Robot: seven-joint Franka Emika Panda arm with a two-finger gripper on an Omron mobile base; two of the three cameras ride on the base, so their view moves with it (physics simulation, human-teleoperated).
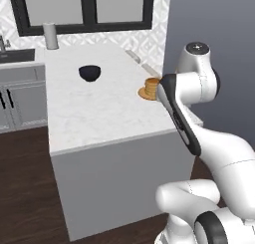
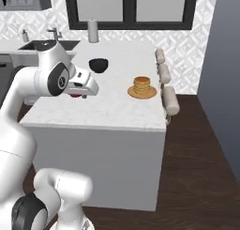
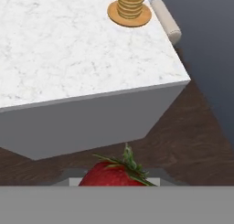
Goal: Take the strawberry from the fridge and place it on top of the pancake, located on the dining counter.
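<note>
My gripper (image 2: 76, 94) hangs above the near left part of the dining counter (image 2: 112, 109), shut on the strawberry (image 2: 74, 95). In the hand view the strawberry (image 3: 112, 174), red with green leaves, sits between the jaws at the bottom edge, with the counter's corner (image 3: 68, 49) beyond it. The pancake (image 2: 142, 86) is a golden-brown stack on a tan plate near the counter's right edge, well to the right of the gripper. It also appears as pancake (image 1: 149, 87), partly behind my arm, and pancake (image 3: 130, 3) at the far top. The fridge is out of view.
A black bowl (image 2: 98, 65) stands mid-counter, behind the gripper. A paper towel roll (image 2: 93, 31) and a sink (image 2: 47, 43) lie at the back wall. Round stools (image 2: 168, 97) line the counter's right side. A dark grey wall (image 2: 225, 60) rises on the right. Dark wood floor surrounds the island.
</note>
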